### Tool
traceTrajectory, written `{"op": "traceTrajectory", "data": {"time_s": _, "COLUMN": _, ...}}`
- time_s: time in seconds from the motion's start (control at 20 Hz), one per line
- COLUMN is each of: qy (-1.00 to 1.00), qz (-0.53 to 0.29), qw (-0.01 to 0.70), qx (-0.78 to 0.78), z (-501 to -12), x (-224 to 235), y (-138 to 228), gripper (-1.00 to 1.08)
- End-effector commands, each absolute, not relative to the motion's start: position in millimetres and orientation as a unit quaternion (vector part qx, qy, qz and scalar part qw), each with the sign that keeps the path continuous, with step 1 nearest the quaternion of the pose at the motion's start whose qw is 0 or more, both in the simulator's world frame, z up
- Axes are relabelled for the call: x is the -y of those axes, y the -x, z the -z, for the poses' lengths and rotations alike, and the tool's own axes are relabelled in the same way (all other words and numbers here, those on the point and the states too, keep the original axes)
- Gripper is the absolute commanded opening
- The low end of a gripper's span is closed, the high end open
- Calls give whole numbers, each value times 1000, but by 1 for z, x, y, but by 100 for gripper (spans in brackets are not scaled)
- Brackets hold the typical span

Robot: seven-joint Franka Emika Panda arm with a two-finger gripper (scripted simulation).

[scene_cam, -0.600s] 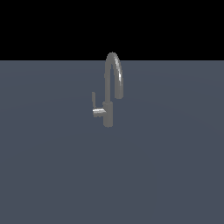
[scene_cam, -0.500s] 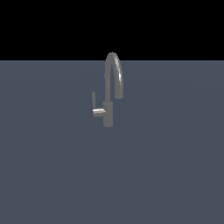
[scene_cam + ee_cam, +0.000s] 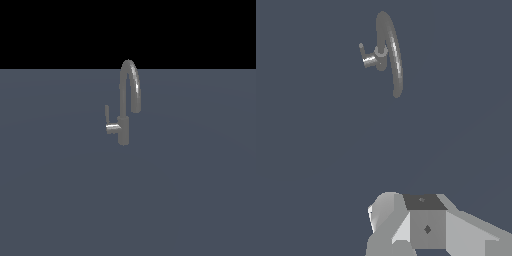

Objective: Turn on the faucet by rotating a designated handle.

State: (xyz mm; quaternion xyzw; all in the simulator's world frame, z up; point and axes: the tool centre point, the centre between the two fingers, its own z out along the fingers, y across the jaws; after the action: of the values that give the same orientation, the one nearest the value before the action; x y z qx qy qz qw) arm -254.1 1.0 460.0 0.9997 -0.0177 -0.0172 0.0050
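Note:
The faucet (image 3: 124,131) is a small grey tap standing on the dark floor, its arched spout curving down toward the exterior view's right. The handle (image 3: 107,119) is a thin lever standing upright on a short stub at the body's side, toward the exterior view's left. The wrist view looks down on the faucet (image 3: 394,56) and the handle (image 3: 363,51) from above and some way off. Only a grey blocky part of my gripper (image 3: 408,217) shows at that picture's edge, far from the faucet and touching nothing. Its jaws are not clear. The arm is absent from the exterior view.
A flat dark grey-blue floor (image 3: 190,200) spreads all round the faucet. A black background lies beyond its far edge.

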Motion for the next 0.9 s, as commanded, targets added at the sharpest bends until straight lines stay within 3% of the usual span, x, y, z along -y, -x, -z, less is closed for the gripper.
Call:
{"op": "traceTrajectory", "data": {"time_s": 0.0, "qy": -999, "qz": 10, "qw": 9, "qx": 29, "z": -454, "x": -6, "y": 254, "gripper": -100}}
{"op": "traceTrajectory", "data": {"time_s": 0.85, "qy": -982, "qz": -70, "qw": 49, "qx": 165, "z": -380, "x": -62, "y": 232, "gripper": -100}}
